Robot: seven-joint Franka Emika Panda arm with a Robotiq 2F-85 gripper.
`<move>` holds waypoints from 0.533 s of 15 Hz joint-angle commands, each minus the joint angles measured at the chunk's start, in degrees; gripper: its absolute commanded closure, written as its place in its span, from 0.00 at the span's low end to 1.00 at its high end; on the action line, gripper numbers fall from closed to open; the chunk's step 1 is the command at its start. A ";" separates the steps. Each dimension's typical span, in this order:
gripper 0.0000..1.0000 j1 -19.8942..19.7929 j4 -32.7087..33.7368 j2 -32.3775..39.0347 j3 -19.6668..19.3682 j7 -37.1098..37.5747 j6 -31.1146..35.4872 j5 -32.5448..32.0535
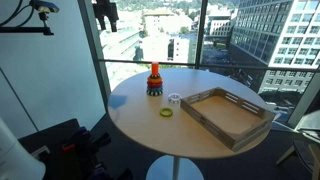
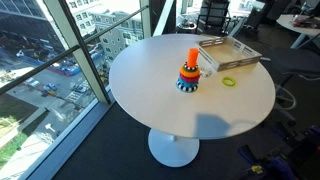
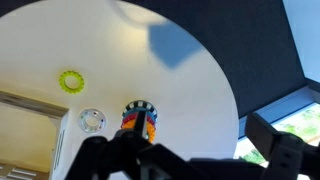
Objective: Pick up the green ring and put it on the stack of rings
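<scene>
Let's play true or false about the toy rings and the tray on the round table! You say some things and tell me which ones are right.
1. The green ring lies flat on the white table. True.
2. The green ring is already on the stack of rings. False: it lies on the table, apart from the stack.
3. The whitish ring is inside the wooden tray. False: it lies on the table, beside the tray.
4. The stack of rings has an orange-red top. True.
</scene>
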 commanded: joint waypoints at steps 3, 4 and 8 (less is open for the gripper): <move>0.00 0.25 0.14 0.05 -0.20 0.09 -0.09 -0.10; 0.00 0.25 0.14 0.05 -0.20 0.09 -0.09 -0.10; 0.00 -0.34 0.54 0.26 -0.03 1.16 -0.04 -1.44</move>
